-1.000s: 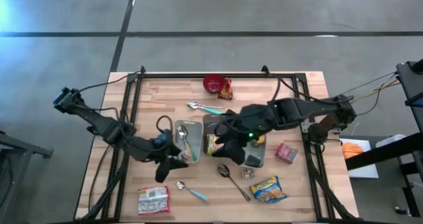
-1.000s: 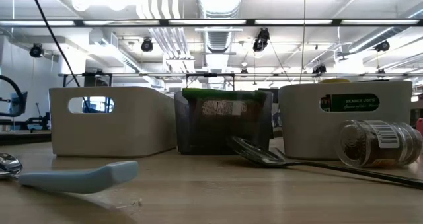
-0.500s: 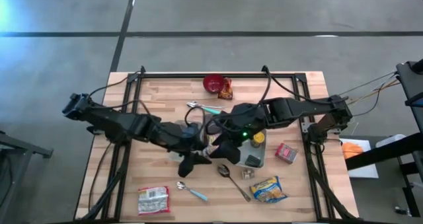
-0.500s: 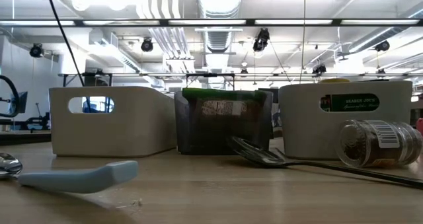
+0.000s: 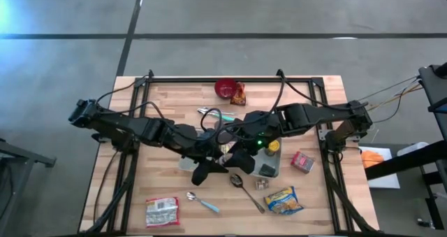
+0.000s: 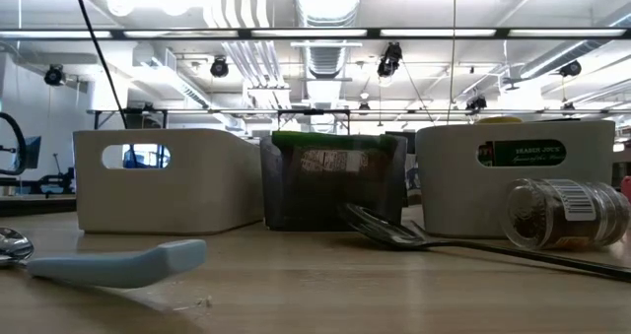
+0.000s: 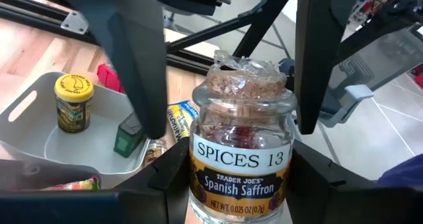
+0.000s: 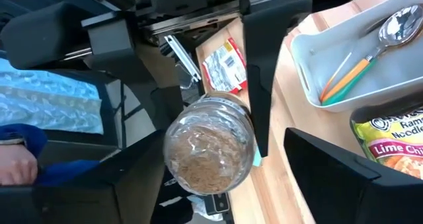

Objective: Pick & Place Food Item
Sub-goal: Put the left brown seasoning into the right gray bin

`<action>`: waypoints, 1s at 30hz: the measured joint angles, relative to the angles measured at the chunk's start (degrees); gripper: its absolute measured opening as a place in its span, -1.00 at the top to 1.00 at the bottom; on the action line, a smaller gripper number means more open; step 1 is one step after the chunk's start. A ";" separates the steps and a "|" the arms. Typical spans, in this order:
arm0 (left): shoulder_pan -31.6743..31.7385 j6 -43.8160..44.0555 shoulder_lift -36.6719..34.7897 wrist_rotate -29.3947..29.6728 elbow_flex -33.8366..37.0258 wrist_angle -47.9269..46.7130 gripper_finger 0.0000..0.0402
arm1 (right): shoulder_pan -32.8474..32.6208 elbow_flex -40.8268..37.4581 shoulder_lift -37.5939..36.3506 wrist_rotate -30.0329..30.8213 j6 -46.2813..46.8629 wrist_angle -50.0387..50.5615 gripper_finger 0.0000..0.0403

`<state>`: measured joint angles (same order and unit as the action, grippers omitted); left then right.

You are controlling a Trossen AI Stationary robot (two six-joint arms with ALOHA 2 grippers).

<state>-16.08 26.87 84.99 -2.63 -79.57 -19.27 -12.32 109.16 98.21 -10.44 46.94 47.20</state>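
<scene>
A small glass jar of Spanish saffron is held tipped over at the middle of the table, its long axis slanted, label facing the left wrist camera and cork stopper toward the right gripper. The jar is clamped between the jaws of the left gripper, which are closed part-way on its glass body. In the right wrist view the same jar is seen from above, cork end toward that camera.

The left arm is stretched across the table from its left edge, its wrist brought over the bins. The right arm is reached in from the right side, and the right gripper is set just beside the left one; its dark fingers are spread wide on either side of the jar, and no contact with it can be made out.

Beneath both grippers lie a white bin with an orange-handled utensil and a spoon, a noodle pack, and a second white bin holding a yellow-lidded jar. A red bowl, a blue-handled spoon and snack packets are scattered around.
</scene>
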 joint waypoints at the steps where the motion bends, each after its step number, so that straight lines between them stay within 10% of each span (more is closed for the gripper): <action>1: 0.00 0.02 0.00 0.00 0.02 -0.04 0.12 | 0.00 0.00 0.00 0.00 -0.16 0.01 -0.38; 10: 0.27 2.08 0.04 -0.18 0.11 -0.41 0.12 | -0.07 0.02 0.00 0.10 -1.08 0.31 0.15; 17: 0.96 5.50 0.04 -0.36 0.11 -0.06 0.09 | -0.03 0.02 -0.02 -0.08 -1.01 0.10 0.15; 25: 1.07 8.93 -0.24 0.45 0.08 -0.65 -0.86 | 0.00 0.00 0.02 1.46 -1.69 1.77 0.15; 30: 1.07 11.11 -0.93 1.11 0.07 -5.03 -0.86 | -0.07 0.00 0.04 3.10 -1.93 5.28 0.15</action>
<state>-15.00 37.98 84.06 -1.52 -79.50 -24.31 -12.38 109.16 98.26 -7.34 45.01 52.48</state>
